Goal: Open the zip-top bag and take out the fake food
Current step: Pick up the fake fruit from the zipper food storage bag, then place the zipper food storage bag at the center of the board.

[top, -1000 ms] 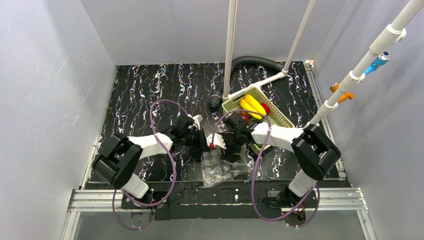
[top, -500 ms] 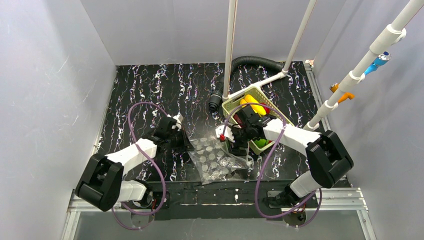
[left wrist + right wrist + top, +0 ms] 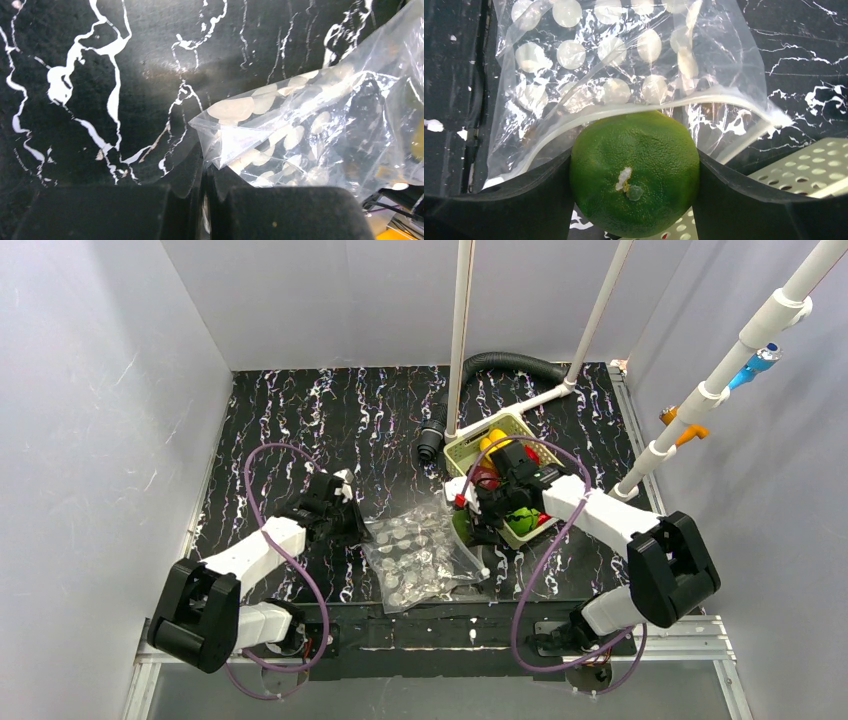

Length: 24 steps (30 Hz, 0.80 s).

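Zip-top bag (image 3: 420,558) corner pinched in closed left tool (image 3: 204,200), green fruit (image 3: 639,145) gripped by right tool (image 3: 634,167)

No words, labels, brand names, numbers or signs can be read in any view. The zip-top bag (image 3: 420,558) carries only a pattern of white dots, and the table (image 3: 300,410) only white veining on black.

Our left arm (image 3: 255,550) reaches forward and inward, wrist low, left gripper (image 3: 204,172) pinched tight on the zip-top bag (image 3: 300,125) corner. Our right arm (image 3: 600,515) bends inward, right gripper (image 3: 634,167) clamping a green fake fruit (image 3: 644,135) between wide-set jaws.
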Each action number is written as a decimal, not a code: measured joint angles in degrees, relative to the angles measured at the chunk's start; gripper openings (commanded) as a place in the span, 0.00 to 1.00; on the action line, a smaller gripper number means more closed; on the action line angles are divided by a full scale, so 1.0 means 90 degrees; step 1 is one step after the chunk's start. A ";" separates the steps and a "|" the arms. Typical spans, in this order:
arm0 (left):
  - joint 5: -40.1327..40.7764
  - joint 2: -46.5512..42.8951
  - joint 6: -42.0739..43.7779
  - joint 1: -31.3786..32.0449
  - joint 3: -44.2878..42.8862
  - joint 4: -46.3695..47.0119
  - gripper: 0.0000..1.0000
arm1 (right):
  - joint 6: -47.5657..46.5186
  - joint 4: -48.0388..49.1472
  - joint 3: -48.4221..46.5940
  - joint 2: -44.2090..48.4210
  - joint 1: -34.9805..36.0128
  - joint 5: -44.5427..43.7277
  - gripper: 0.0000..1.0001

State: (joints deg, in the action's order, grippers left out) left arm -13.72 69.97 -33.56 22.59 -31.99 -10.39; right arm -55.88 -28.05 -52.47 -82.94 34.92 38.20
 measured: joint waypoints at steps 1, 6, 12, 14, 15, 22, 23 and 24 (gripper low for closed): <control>0.0024 0.0002 0.0032 -0.0022 -0.0005 -0.0070 0.00 | 0.0029 -0.0027 0.0000 0.0027 -0.0068 0.0078 0.18; 0.0036 0.0129 0.0185 -0.0034 -0.0204 -0.0401 0.00 | 0.0192 -0.0073 0.0000 0.0221 -0.0262 0.0515 0.18; 0.0267 0.0068 0.0330 -0.0066 -0.0495 -0.0760 0.00 | 0.0255 -0.0085 0.0000 0.0430 -0.0537 0.0687 0.18; 0.0374 0.0000 0.0376 -0.0121 -0.0607 -0.0908 0.00 | 0.0304 -0.0075 0.0000 0.0539 -0.0699 0.0680 0.18; 0.0449 -0.0036 0.0401 -0.0168 -0.0695 -0.0996 0.00 | 0.0364 -0.0063 0.0000 0.0619 -0.0780 0.0661 0.18; 0.0935 -0.0112 0.0498 -0.0595 -0.1066 -0.1195 0.00 | 0.0971 0.0187 0.0000 0.1056 -0.1263 0.0114 0.19; 0.0991 -0.0080 0.0515 -0.0670 -0.1120 -0.1229 0.00 | 0.1076 0.0233 0.0000 0.1069 -0.1353 -0.0012 0.20; 0.1056 -0.0024 0.0539 -0.0763 -0.1200 -0.1253 0.00 | 0.1171 0.0267 0.0000 0.1073 -0.1423 -0.0117 0.20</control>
State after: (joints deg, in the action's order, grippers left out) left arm -4.21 69.76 -28.71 15.73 -42.78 -21.67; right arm -45.34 -25.65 -52.47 -73.28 22.11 37.15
